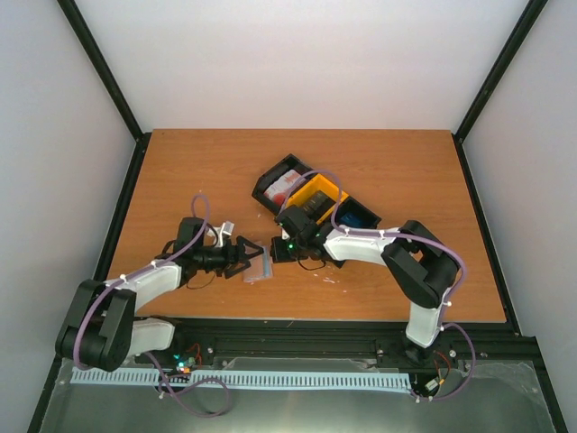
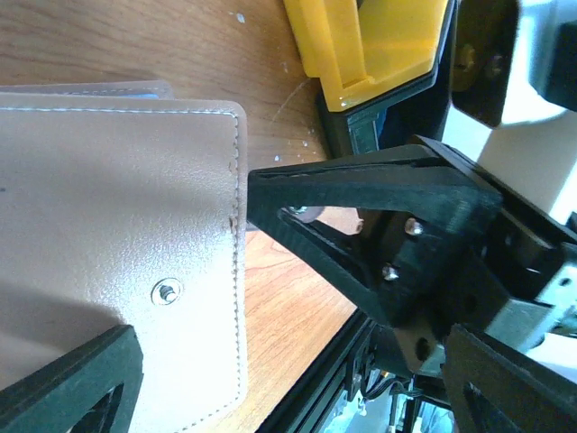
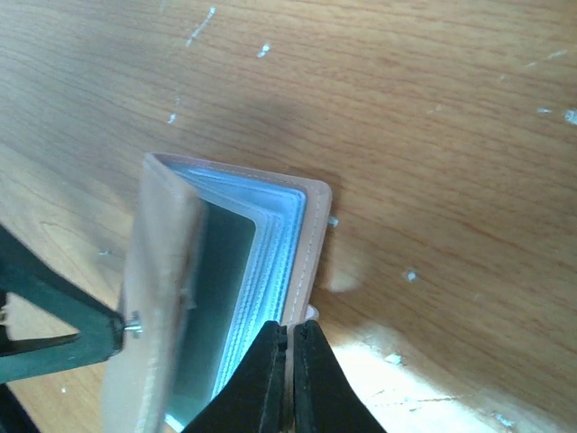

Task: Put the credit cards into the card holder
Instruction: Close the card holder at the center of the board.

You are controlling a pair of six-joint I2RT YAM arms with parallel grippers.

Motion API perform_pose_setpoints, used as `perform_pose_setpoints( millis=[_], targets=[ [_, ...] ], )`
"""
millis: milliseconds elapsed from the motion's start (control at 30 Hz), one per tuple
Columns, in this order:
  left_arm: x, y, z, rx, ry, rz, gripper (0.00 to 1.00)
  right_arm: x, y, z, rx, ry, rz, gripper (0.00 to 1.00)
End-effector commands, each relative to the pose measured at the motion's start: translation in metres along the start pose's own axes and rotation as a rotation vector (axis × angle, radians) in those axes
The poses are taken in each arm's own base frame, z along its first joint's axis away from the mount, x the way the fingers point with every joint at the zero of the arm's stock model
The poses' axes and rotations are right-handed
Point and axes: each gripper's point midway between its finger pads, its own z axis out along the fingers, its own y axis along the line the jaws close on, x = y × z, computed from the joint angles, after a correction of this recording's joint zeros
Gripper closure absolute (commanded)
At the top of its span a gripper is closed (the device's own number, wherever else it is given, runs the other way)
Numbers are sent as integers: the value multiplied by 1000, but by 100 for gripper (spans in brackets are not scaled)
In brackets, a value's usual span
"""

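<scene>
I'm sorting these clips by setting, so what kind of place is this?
Probably a robot lab test cell, not a home or shop: a wooden table boxed in by plain white panels on black frame posts, with two robot arms bolted to a rail along its near edge.

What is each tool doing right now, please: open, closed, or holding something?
Left tool: open, fingers on either side of the wallet cover.
Right tool: closed at the wallet's edge; whether it grips anything cannot be told.
</scene>
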Motion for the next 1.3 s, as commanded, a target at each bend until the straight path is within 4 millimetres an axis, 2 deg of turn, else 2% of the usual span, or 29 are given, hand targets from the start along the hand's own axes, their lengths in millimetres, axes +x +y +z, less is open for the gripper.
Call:
perform_pose_setpoints(
  millis=[0,200,333,433,667,833,933,1067,1133,1267],
  targets=[
    [-9,-9,3,35,3,49,9,-13,18,-15,-93,-49,-11,97],
    [-12,7,8,-27,3,-21,10,-8,41,-21,-216,-20,-65,97],
    [-15,7,10,-19,-1,-57,12,-2,46,-17,-255,17,-75,97],
    [-18,2,9,-5,-14,-61,14,1,44,-10,-248,44,-68,97],
    [-18,-5,6,9,-23,-67,29,1,35,6,-188,84,-40,97],
    [-25,-24,-7,19,-84,-42,30,1,29,13,-162,96,-18,97],
    [-33,-25,-17,-46,-142,-45,30,1,29,15,-155,98,-13,96],
    [-40,7,-36,-276,-246,-129,30,0,30,15,-164,98,-11,96],
    [-35,24,-45,-376,-263,-183,30,0,31,15,-165,98,-12,96],
    [-30,47,-62,-500,-328,-247,30,0,32,15,-169,101,-16,96]
  ],
)
